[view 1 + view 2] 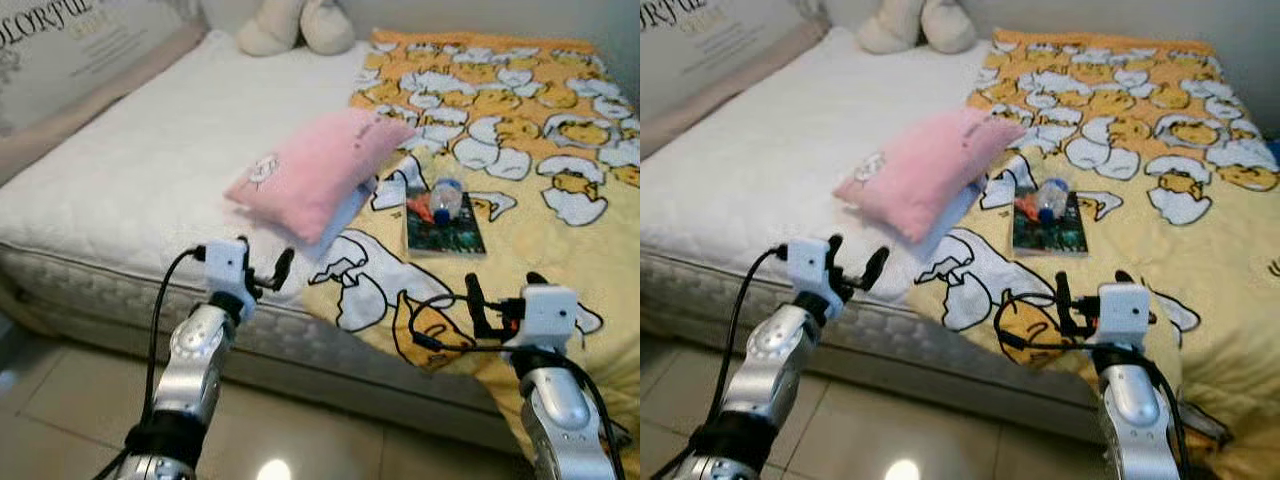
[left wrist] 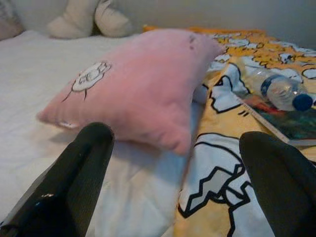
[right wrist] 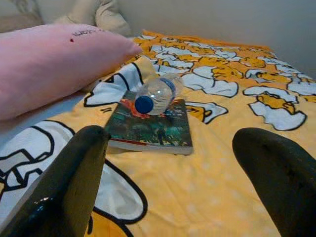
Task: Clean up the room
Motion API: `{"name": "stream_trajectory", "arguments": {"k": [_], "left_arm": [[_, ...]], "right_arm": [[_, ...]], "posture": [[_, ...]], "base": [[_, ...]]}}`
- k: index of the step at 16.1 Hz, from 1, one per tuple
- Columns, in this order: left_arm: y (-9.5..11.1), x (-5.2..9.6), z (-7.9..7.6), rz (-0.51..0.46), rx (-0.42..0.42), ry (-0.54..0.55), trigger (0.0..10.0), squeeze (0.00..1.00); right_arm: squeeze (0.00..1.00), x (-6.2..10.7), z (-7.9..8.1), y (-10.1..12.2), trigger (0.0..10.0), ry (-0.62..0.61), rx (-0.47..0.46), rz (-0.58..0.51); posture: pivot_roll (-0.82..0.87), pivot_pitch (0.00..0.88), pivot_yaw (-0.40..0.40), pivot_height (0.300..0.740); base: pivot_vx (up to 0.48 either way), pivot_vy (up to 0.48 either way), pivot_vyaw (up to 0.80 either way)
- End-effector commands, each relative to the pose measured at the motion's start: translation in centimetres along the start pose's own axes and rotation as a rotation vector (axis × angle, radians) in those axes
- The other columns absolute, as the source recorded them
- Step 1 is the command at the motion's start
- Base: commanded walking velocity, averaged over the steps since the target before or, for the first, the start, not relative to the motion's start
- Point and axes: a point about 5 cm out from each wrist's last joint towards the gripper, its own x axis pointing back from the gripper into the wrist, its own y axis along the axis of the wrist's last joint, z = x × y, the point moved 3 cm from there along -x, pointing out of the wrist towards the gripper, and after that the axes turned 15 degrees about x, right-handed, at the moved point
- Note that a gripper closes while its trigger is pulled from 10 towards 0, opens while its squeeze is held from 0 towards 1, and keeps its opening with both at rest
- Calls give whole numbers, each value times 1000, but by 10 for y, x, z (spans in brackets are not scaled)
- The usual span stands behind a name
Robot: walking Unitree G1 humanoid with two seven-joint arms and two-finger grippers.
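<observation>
A pink pillow (image 1: 318, 172) lies on the white mattress (image 1: 150, 170), its right end resting on the yellow egg-print blanket (image 1: 560, 230). To its right a dark book (image 1: 443, 228) lies flat on the blanket, and a clear plastic bottle (image 1: 444, 198) with a blue cap lies across the book's far end. My left gripper (image 1: 265, 262) is open at the bed's front edge, just short of the pillow (image 2: 138, 89). My right gripper (image 1: 502, 288) is open low over the blanket, in front of the book (image 3: 150, 129) and the bottle (image 3: 157, 94).
A cream plush toy (image 1: 297, 25) sits at the head of the bed. A printed board (image 1: 70, 50) leans along the bed's left side. Tiled floor (image 1: 60, 420) runs below the mattress edge.
</observation>
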Motion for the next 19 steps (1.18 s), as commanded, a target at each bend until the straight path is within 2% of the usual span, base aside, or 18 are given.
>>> {"name": "stream_trajectory", "arguments": {"k": [1,3,8,11,14,16,19], "left_arm": [[5,-1,0,-13,-26,-4,10000,0],[6,-3,-4,-13,-26,-23,10000,0],[8,-5,-7,-11,-22,-51,10000,0],[12,-7,-3,-33,-24,-4,10000,0],[18,-9,-6,-58,-49,-24,10000,0],[25,-11,-10,-79,-81,-57,10000,0],[20,-16,-13,-35,-152,-77,10000,0]], "right_arm": [[0,-3,3,0,10000,3,8,6],[0,-1,5,0,10000,-5,-26,5],[0,5,5,-2,10000,-14,-34,5],[0,3,8,0,10000,-20,-40,-2],[0,0,6,1,10000,-23,-38,-5],[0,-3,4,1,10000,-27,-36,-9],[0,-5,8,3,10000,-24,-40,-15]], "posture": [[-176,0,83,740],[-181,0,93,740],[-186,0,100,740],[-182,0,98,740],[-176,0,93,740],[-169,0,91,740],[-168,0,93,740]], "base": [[0,0,0],[0,0,-731],[0,114,-731],[0,434,0],[307,359,0],[454,0,0],[320,0,0]]}}
